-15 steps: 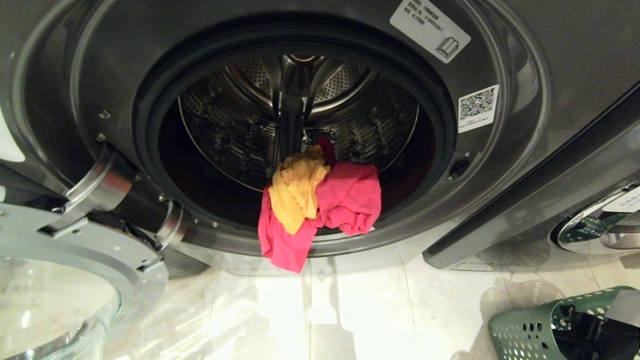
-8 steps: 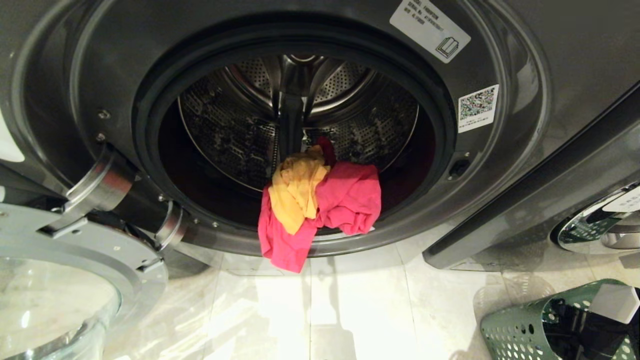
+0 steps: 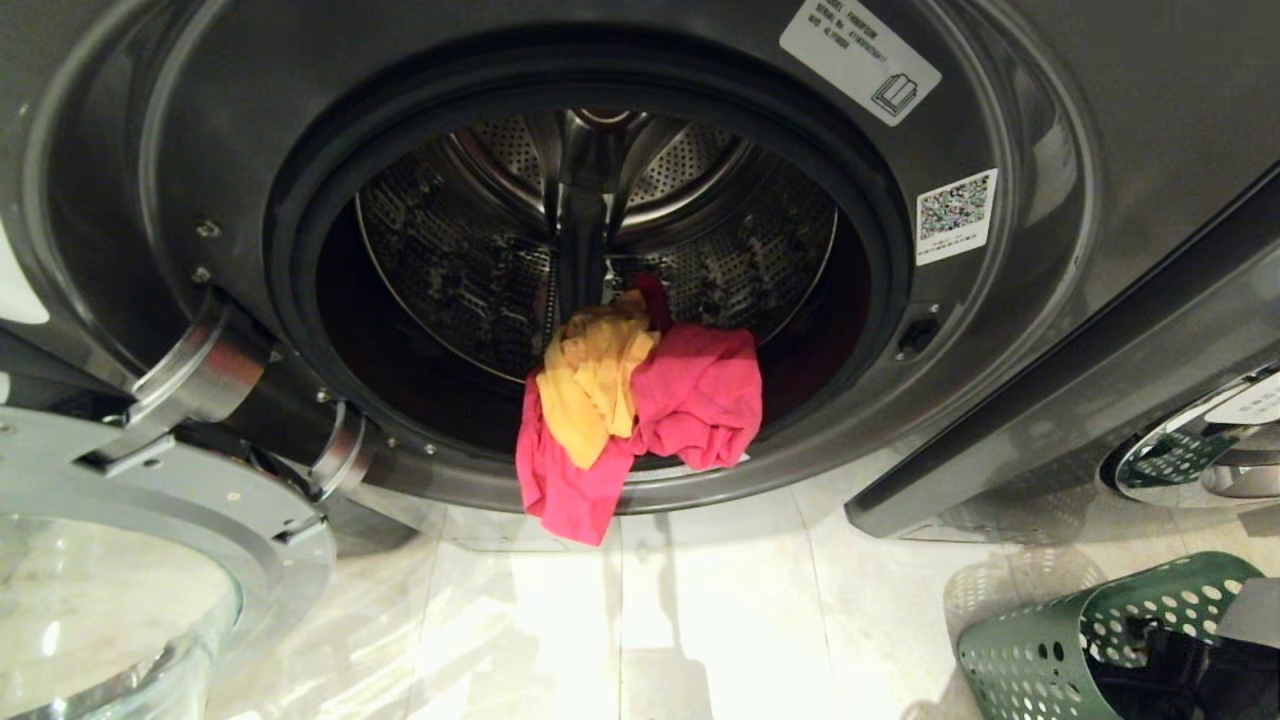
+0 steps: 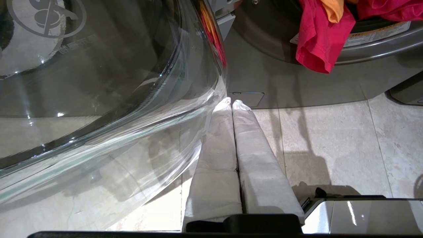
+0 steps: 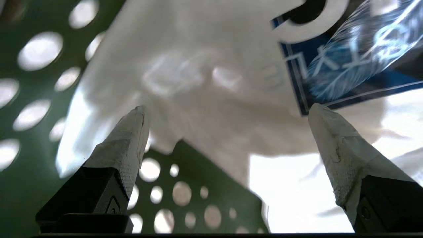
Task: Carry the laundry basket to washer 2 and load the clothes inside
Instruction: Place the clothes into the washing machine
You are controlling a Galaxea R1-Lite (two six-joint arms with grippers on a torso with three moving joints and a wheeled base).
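Head view: the washer (image 3: 1000, 330) stands open, pink and yellow clothes (image 3: 640, 410) draped over its door lip, well apart from the green basket (image 3: 1090, 640) on the floor.

Left wrist view: the left gripper (image 4: 232, 103) has its fingers (image 4: 254, 158) pressed together, just beside the glass door (image 4: 99, 99).

Right wrist view: the right gripper (image 5: 224, 110) is inside the basket (image 5: 29, 99), fingers (image 5: 127, 145) spread wide, a white garment (image 5: 198, 99) just beyond their tips.
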